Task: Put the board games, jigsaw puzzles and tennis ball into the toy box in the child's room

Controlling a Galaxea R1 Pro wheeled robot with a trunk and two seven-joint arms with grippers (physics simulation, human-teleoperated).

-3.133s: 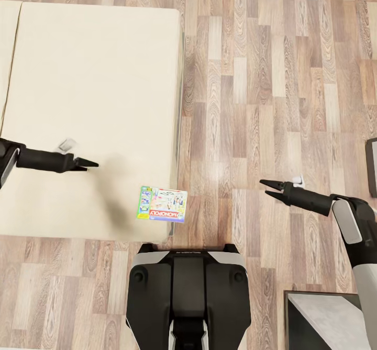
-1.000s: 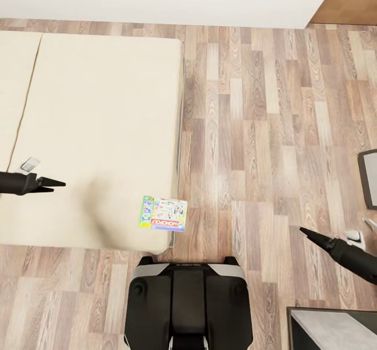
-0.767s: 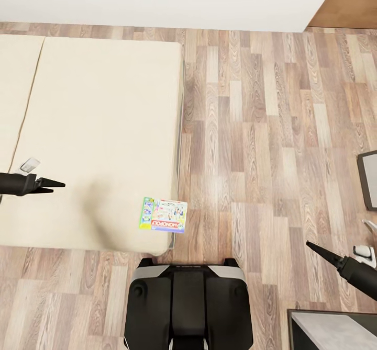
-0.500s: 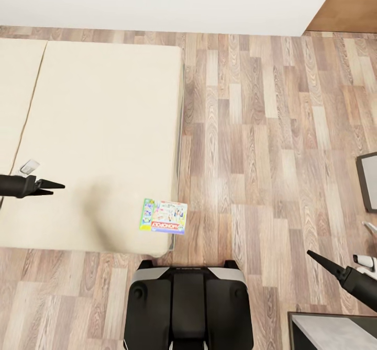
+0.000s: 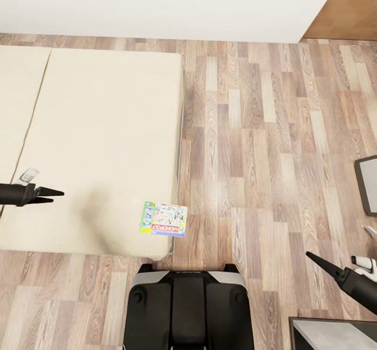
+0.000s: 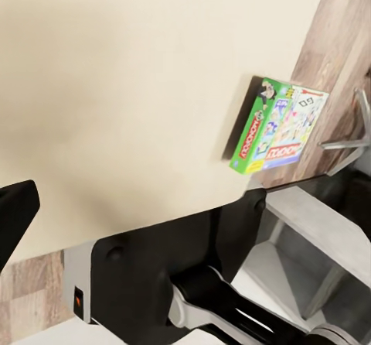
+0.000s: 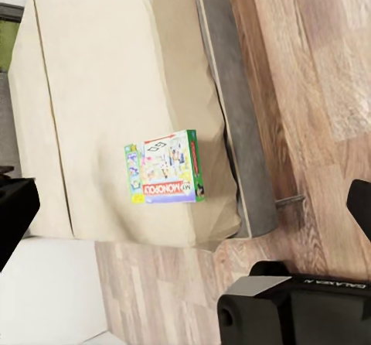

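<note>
Head view: Monopoly board game [image 5: 163, 219] lies at the bed's [image 5: 99, 130] near corner; left gripper [image 5: 55, 195] fingers slightly apart, right gripper [image 5: 312, 259] fingers wide apart.

The room is evenly and brightly lit, soft and diffuse, with no hard glare anywhere; the wood floor [image 5: 262, 146] carries only a faint pale sheen. A blurred grey shadow smudges the cream bed [image 5: 104, 130] just beside the board game [image 5: 163, 218], and a thin dark shadow runs under the mattress edge. Everything renders sharp and flat, though the wrist views tilt steeply and stretch towards their corners.
</note>
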